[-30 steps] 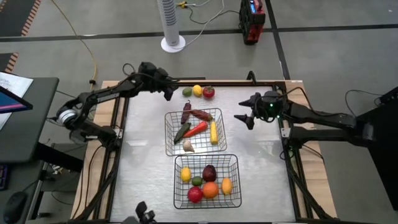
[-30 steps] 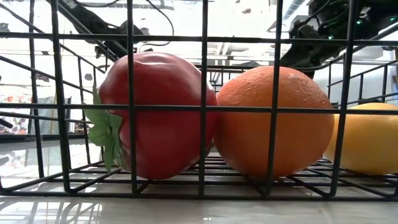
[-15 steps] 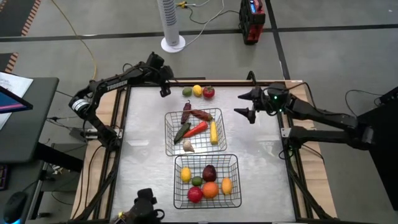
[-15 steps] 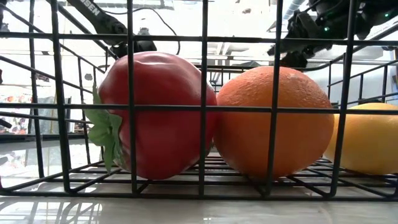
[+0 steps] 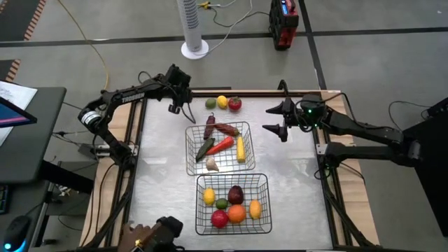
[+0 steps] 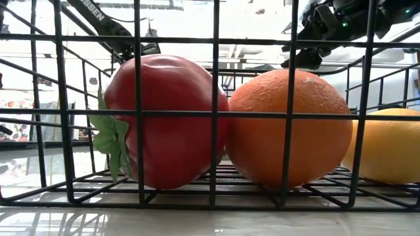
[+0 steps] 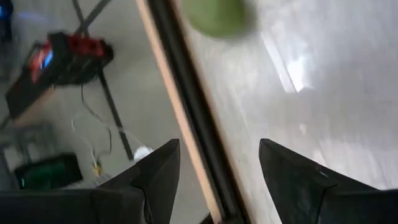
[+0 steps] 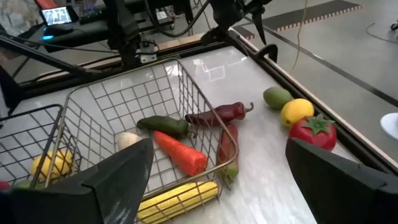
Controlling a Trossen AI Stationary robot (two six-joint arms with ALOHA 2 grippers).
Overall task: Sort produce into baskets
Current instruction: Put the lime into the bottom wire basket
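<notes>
Three loose pieces of produce lie in a row at the table's far edge: a green lime (image 5: pixel 210 103), a yellow lemon (image 5: pixel 222 102) and a red tomato (image 5: pixel 234 103). My left gripper (image 5: pixel 178 106) hovers open just left of the lime (image 7: pixel 217 15), slanting down over the table's far left edge, with nothing between its fingers. My right gripper (image 5: pixel 274 119) hangs wide open and empty above the table, right of the far basket (image 5: pixel 246 162). That basket holds peppers (image 8: pixel 217 115), corn (image 8: pixel 177 198) and garlic. The near basket (image 5: pixel 266 210) holds round fruit.
The low view looks through the near basket's mesh at a red fruit (image 6: pixel 164 121), an orange (image 6: pixel 289 128) and a lemon (image 6: pixel 390 147). Bare tabletop (image 5: pixel 161 175) lies left and right of both baskets. The table's raised wooden rim (image 7: pixel 186 118) runs beside my left gripper.
My left gripper has rolled about its own axis and sunk a little near the table's far left corner, staying open beside the lime. My right gripper has risen slightly, still wide open. No produce has moved.
</notes>
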